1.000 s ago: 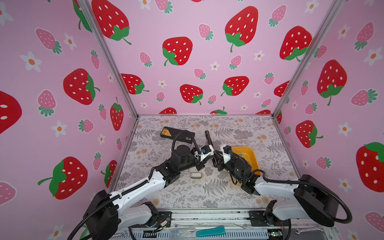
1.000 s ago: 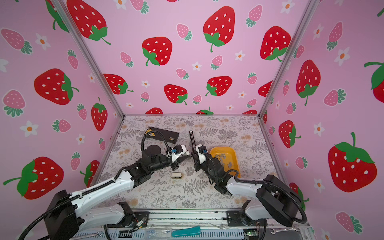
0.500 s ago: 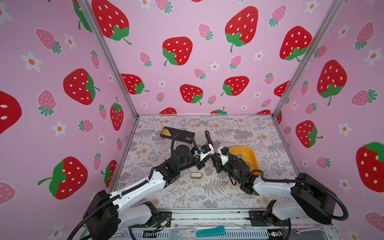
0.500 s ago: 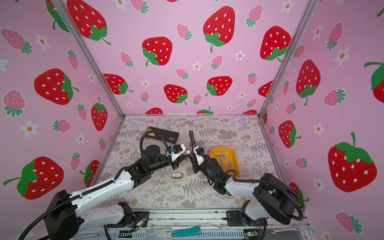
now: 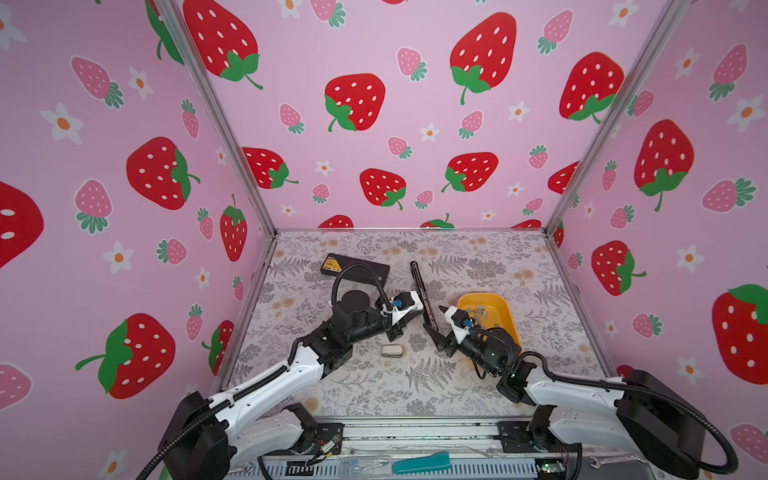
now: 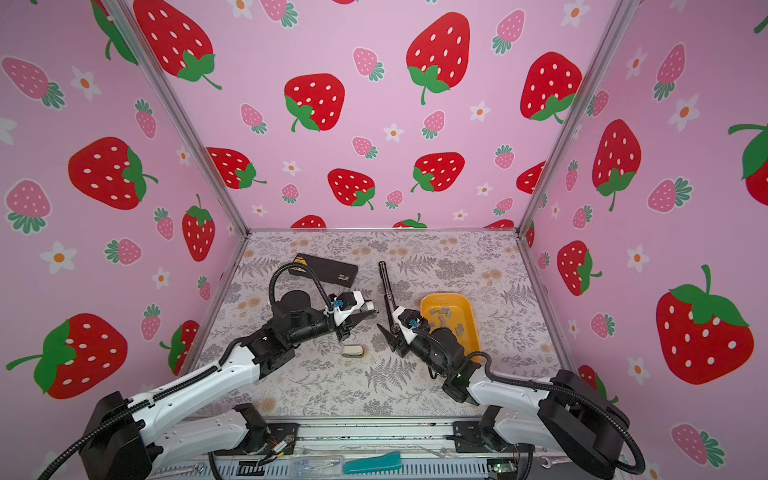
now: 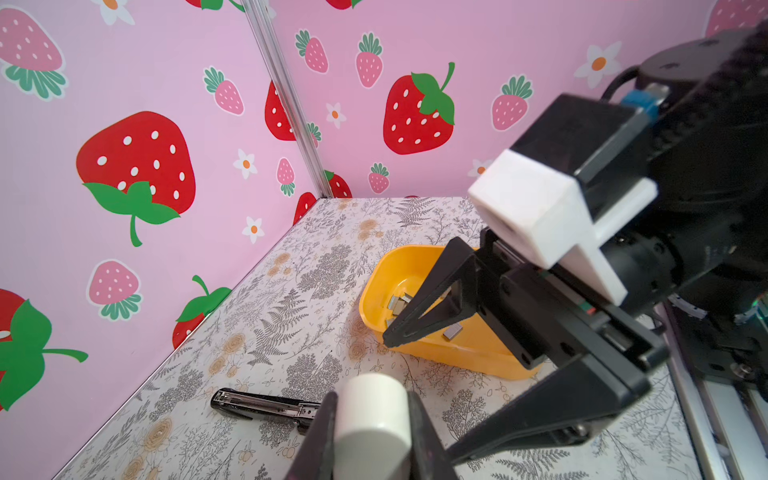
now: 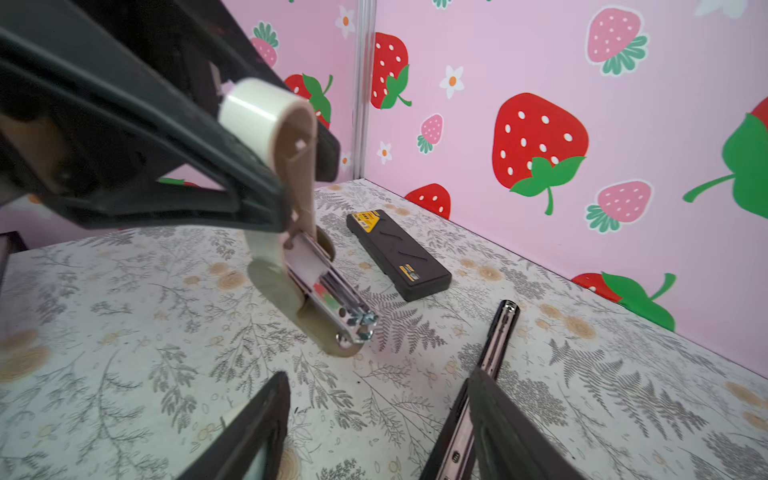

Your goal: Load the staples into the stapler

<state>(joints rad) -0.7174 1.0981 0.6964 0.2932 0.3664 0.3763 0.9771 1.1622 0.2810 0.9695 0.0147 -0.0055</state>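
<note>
Left gripper (image 7: 372, 419) is clamped on the beige stapler (image 8: 297, 158), holding it up off the worktop (image 5: 374, 395). Right gripper (image 8: 378, 378) has its jaws apart, and the staples (image 6: 441, 320) are sitting in the yellow tray (image 6: 457, 305) beside it.

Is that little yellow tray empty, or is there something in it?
Not empty: several small grey staple strips lie loose on the floor of the yellow tray.

A flat black case (image 6: 336, 270) with a yellow label lies on the fern-patterned table (image 6: 332, 390) toward eleven o'clock; strawberry wallpaper (image 6: 374, 124) surrounds it.
</note>
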